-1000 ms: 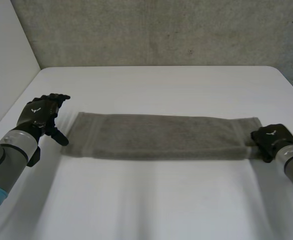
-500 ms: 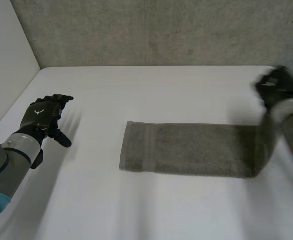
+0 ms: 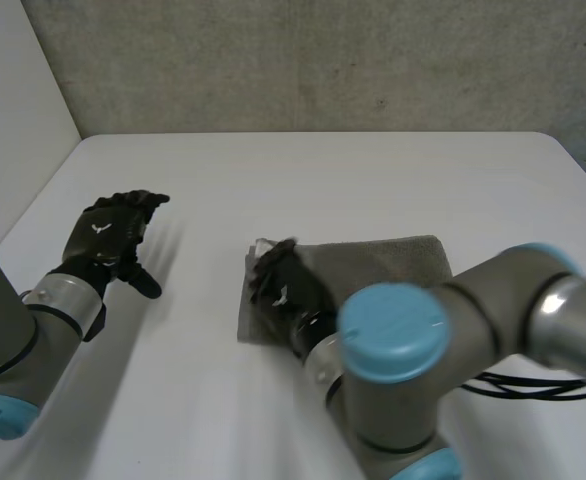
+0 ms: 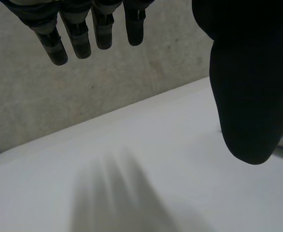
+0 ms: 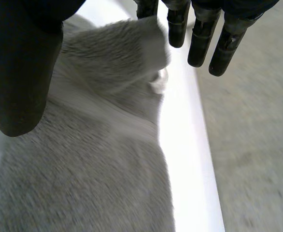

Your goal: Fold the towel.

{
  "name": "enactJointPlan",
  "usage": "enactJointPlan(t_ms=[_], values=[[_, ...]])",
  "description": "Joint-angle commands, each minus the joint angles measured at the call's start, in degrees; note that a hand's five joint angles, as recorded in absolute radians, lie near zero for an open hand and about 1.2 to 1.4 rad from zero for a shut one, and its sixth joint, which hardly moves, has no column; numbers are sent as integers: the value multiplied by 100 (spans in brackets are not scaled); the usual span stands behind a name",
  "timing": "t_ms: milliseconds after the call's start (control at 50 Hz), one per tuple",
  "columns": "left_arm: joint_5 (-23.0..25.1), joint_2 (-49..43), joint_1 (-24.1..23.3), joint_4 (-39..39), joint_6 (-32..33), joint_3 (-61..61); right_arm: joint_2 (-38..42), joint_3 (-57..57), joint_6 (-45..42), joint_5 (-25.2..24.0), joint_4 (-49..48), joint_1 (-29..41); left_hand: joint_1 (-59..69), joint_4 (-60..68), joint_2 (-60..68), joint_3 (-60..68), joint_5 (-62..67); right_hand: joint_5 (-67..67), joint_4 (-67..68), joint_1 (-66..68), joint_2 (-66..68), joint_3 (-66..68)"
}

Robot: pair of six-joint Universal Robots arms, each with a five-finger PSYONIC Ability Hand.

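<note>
The grey towel lies doubled over on itself in the middle of the white table. My right arm reaches across it from the right. My right hand hovers over the towel's left end, open, fingers straight and thumb apart. In the right wrist view the towel lies under that hand, with a rumpled corner just below the fingertips and nothing pinched. My left hand is open above bare table, well to the left of the towel; its wrist view shows the hand with straight fingers and nothing in it.
A concrete wall rises behind the table's far edge, and a white panel stands at the left. The table's edge runs close past the towel in the right wrist view.
My right hand lifted the towel's right end, carried it over to the left end and let go; the towel is now half as long. The left hand drifted slightly rightward.
</note>
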Motion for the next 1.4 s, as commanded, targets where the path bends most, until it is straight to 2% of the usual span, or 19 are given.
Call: enactJointPlan(t_ms=[20,140,220,340,440,480,520,580,680,760,860,1060,1160,1180,1200,1220,1240,1360,1400], values=[[-31,24,-519,-10,-18,250,-1414,1079,1606,-588,-151,-882,30,51,36,36,-155,-348,-505,-330,-422,-407],[-75,-81,-1126,-10,-18,619,-2019,2079,2501,-1229,-142,-1986,30,51,36,36,-155,-348,-505,-330,-422,-407],[-102,-266,-1373,-10,-18,831,-2047,2642,2538,-1580,-151,-2822,30,51,36,36,-155,-348,-505,-330,-422,-407],[-119,-652,-1830,-63,-44,1313,-1923,2960,2529,-1863,-230,-3334,30,51,36,36,-155,-348,-505,-330,-422,-407],[-137,-934,-2068,-72,-35,1508,-1730,3022,2494,-1995,-406,-3616,34,56,41,41,-151,2048,1892,2067,1975,1990],[-190,-987,-2112,-80,-18,1516,-1573,2943,2406,-1916,-572,-3651,34,56,41,41,-151,5545,5388,5563,5471,5486],[-321,-1005,-2120,-89,-27,1508,-1555,2899,2336,-1863,-651,-3668,30,51,36,36,-155,6641,6484,6659,6567,6582],[-444,-909,-2112,-124,-27,1473,-1598,2759,2056,-1688,-722,-3660,30,51,36,36,-155,6652,6495,6670,6578,6593],[-497,-531,-2033,-133,-53,1420,-1616,2320,1266,-1319,-713,-3406,30,51,36,36,-155,6652,6495,6670,6578,6593],[-515,-266,-1918,-142,-62,1420,-1424,1653,431,-1125,-739,-2039,30,51,36,36,-155,6652,6495,6670,6578,6593],[-541,173,-1611,-212,-71,1428,-906,976,-457,-1151,-696,-973,30,51,36,36,-155,6652,6495,6670,6578,6593],[-541,691,-1207,-230,-746,1534,290,289,-1207,-1186,-258,163,30,51,36,36,-155,6652,6495,6670,6578,6593],[-524,736,-1171,-230,-1028,1578,203,279,-1084,-1160,-107,172,30,51,36,36,-155,6103,5946,6121,6029,6044],[-515,736,-1171,-247,-1063,1613,-5,314,-918,-1168,-150,138,30,51,36,36,-155,3471,3315,3490,3398,3413],[-515,736,-1171,-247,-1064,1613,-7,315,-917,-1169,-151,137,30,51,36,36,-155,3445,3288,3464,3372,3387],[-515,736,-1171,-265,-1072,1639,-303,384,-638,-1160,-238,120,30,51,36,36,-155,947,790,965,873,888],[-515,736,-1171,-265,-1073,1639,-611,472,-252,-1151,-386,67,30,51,36,36,-155,-348,-505,-330,-422,-407],[-532,648,-1224,-696,-1090,1921,-1484,860,1377,-1133,-871,-329,34,56,41,41,-151,-348,-505,-330,-422,-407],[-541,569,-1259,-958,-1090,2078,-1948,1000,2576,-1107,-854,-1010,34,56,41,41,-151,-348,-505,-330,-422,-407]])
